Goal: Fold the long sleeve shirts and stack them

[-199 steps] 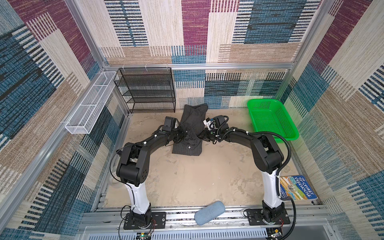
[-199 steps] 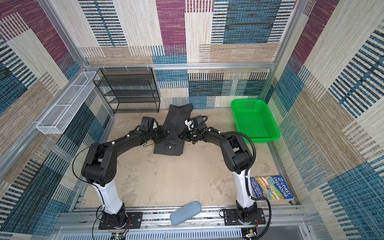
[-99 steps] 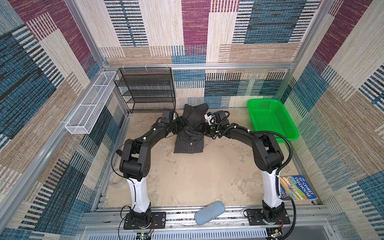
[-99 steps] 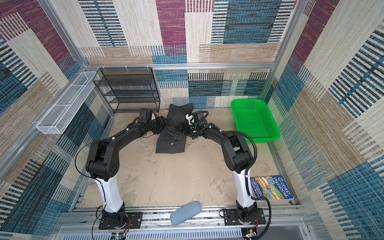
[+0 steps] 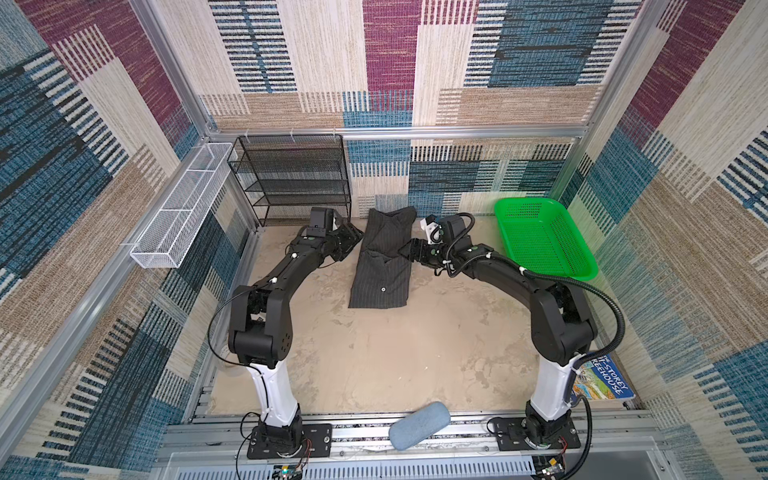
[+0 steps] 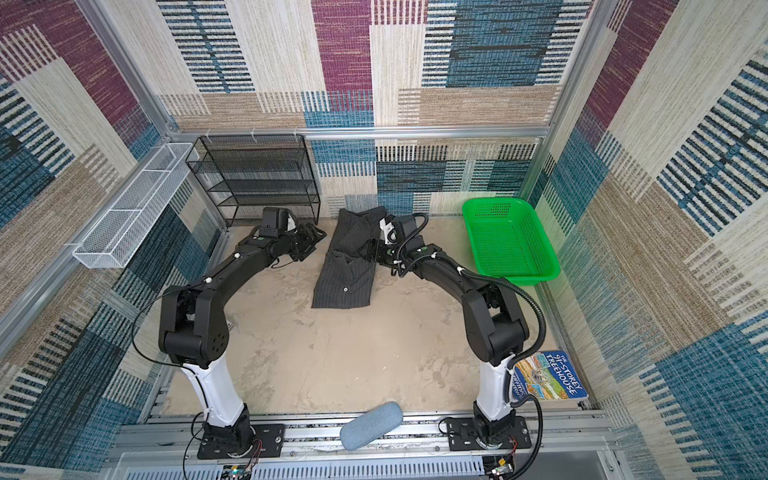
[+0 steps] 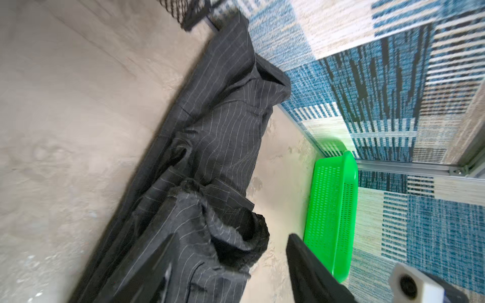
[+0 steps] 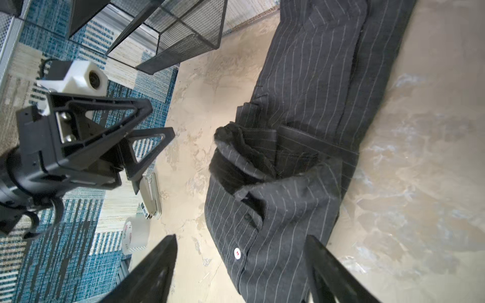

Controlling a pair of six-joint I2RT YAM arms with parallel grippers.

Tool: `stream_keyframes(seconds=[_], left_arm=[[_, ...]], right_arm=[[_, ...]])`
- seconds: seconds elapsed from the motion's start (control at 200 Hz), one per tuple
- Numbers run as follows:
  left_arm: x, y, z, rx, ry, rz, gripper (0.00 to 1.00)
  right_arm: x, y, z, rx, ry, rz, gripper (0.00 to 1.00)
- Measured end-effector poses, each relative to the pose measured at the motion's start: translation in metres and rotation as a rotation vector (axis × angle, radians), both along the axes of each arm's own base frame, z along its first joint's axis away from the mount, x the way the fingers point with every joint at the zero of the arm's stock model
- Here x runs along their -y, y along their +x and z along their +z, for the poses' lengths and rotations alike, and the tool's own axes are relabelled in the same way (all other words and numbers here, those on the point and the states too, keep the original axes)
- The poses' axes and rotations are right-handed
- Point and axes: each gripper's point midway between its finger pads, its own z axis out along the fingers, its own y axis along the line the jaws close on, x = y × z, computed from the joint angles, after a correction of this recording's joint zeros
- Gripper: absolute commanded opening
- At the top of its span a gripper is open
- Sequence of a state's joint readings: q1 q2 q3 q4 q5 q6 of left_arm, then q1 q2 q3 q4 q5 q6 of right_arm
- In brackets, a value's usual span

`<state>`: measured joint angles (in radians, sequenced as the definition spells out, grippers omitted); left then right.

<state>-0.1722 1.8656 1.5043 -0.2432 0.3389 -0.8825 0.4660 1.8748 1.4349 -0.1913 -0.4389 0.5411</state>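
Observation:
One long sleeve shirt [image 5: 382, 257] [image 6: 347, 266], dark charcoal with thin pale pinstripes, lies lengthwise on the sandy table, its far end at the back wall. A rumpled fold crosses its middle [image 8: 262, 162], and a light button [image 8: 237, 252] shows on the near part. My left gripper [image 5: 353, 239] [image 7: 231, 238] hangs open just left of the shirt's middle, holding nothing. My right gripper [image 5: 409, 249] [image 8: 240, 237] stands open at the shirt's right edge, jaws wide apart over the cloth. The left gripper [image 8: 147, 126] also shows open in the right wrist view.
A green basket [image 5: 540, 237] sits at the back right and a black mesh rack [image 5: 291, 178] at the back left. A white wire basket [image 5: 178, 208] hangs on the left wall. A stapler [image 8: 151, 195] and tape roll [image 8: 135, 236] lie by the left arm. A book [image 5: 602, 380] and a blue-grey pouch [image 5: 419, 424] lie near the front.
Both grippers have opened and let go of the shirt. They rose a little and moved slightly sideways. The shirt now lies flat.

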Motion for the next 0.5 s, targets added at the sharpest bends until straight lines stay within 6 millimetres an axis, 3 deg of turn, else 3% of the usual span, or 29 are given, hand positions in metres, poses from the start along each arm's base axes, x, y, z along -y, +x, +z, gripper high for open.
stream_keyframes(seconds=[0.145, 0.275, 0.371, 0.501], left_arm=[[-0.018, -0.022, 0.035, 0.051, 0.025, 0.023, 0.65], [-0.030, -0.061, 0.045, 0.062, 0.052, 0.035, 0.58], [-0.036, -0.097, 0.035, 0.036, 0.057, 0.038, 0.55], [-0.043, -0.139, 0.016, -0.007, 0.053, 0.054, 0.53]], right_arm=[[-0.036, -0.040, 0.000, 0.040, -0.042, 0.128, 0.42], [-0.074, -0.066, -0.026, 0.013, -0.054, 0.260, 0.31], [-0.081, -0.062, -0.053, -0.026, -0.068, 0.277, 0.28], [-0.090, -0.042, -0.079, -0.023, -0.082, 0.283, 0.23]])
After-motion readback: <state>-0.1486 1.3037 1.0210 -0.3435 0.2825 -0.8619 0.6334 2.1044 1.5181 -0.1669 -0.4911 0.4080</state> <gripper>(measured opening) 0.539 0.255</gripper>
